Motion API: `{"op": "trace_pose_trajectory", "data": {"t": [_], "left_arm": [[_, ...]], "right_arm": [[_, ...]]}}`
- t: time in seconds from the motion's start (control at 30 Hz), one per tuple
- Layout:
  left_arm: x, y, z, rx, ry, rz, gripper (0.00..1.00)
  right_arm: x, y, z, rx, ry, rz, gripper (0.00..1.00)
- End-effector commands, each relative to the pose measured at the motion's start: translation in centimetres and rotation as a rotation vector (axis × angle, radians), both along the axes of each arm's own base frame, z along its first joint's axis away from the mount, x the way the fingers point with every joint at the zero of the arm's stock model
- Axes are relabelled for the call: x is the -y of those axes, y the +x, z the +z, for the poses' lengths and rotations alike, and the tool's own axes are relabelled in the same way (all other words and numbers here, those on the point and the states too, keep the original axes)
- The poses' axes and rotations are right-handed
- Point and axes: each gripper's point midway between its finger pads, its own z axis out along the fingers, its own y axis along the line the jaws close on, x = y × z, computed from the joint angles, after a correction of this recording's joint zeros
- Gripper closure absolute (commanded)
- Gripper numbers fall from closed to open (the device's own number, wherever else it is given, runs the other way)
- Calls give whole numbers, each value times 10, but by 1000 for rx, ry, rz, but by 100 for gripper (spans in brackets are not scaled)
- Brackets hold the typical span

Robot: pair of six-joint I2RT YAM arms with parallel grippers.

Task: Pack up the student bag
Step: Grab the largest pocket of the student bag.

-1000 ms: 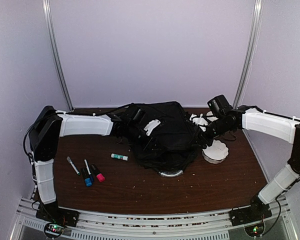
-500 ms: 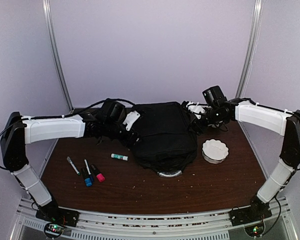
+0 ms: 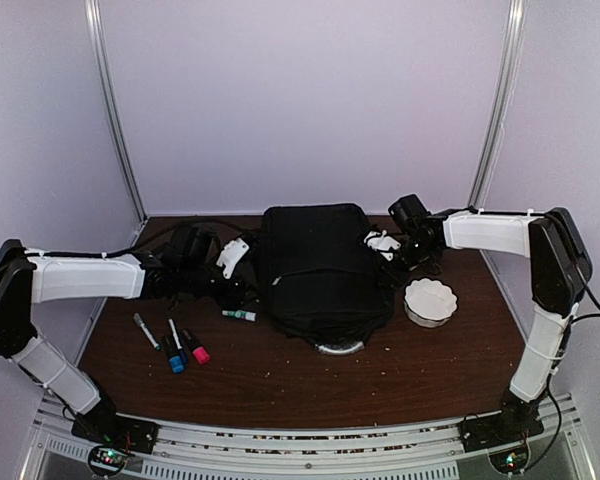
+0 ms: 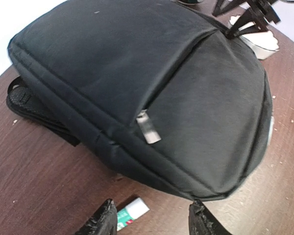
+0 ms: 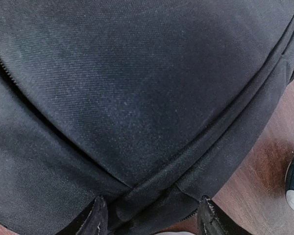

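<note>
Standing at the near edge of the brown wood-grain bench (image 3: 280,385), I first see four slim markers (image 3: 173,343) lying side by side: two white, one blue-capped, one pink-capped. Just beyond them lies a short white glue stick (image 3: 239,315) with a green band.

Past that, at mid-bench, the student bag (image 3: 320,270) lies flat. It is a broad rounded slab of matte black woven cloth with a fine twill grain. A silvery handle (image 3: 338,347) curves out under its near end, a grey zip tab (image 4: 148,128) sits on a seam, and a padded mesh strap (image 4: 24,100) pokes out beneath. To its right stands a white scalloped bowl (image 3: 431,300).

The left hand (image 3: 235,262) hovers just left of the bag, released, fingers apart and empty. The right hand (image 3: 380,245) sits at the bag's far right edge. Its fingers are spread with the cloth close against them, not pinched.

A second ago the bag was already flat, with both hands over it. Now it is still flat, the left arm has drawn outward, and the bowl is uncovered.

From the right wrist the cloth fills nearly everything. A dark round shape at that view's right edge is cut off and I cannot identify it.
</note>
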Motion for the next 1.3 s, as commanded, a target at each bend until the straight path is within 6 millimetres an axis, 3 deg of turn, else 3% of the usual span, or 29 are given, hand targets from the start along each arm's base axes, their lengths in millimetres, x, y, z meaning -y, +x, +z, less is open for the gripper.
{"op": "trace_pose_trajectory", "data": {"t": [0.0, 0.27, 0.53, 0.7, 0.83, 1.27], "left_arm": [[-4, 9, -11, 12, -30, 16, 49], [-4, 19, -44, -49, -57, -58, 55], [-2, 20, -52, -22, -98, -114, 52], [-9, 33, -56, -25, -102, -106, 59], [-16, 43, -59, -5, -108, -84, 56], [-2, 49, -75, -51, -97, -167, 61]], "right_arm": [[15, -2, -7, -15, -70, -19, 38], [8, -8, 6, -12, -18, 14, 37], [7, -13, 2, -20, -8, 33, 37], [5, -13, 2, -29, 0, 31, 37], [4, -14, 2, -30, 3, 33, 37], [1, -15, 0, -43, 23, 31, 37]]}}
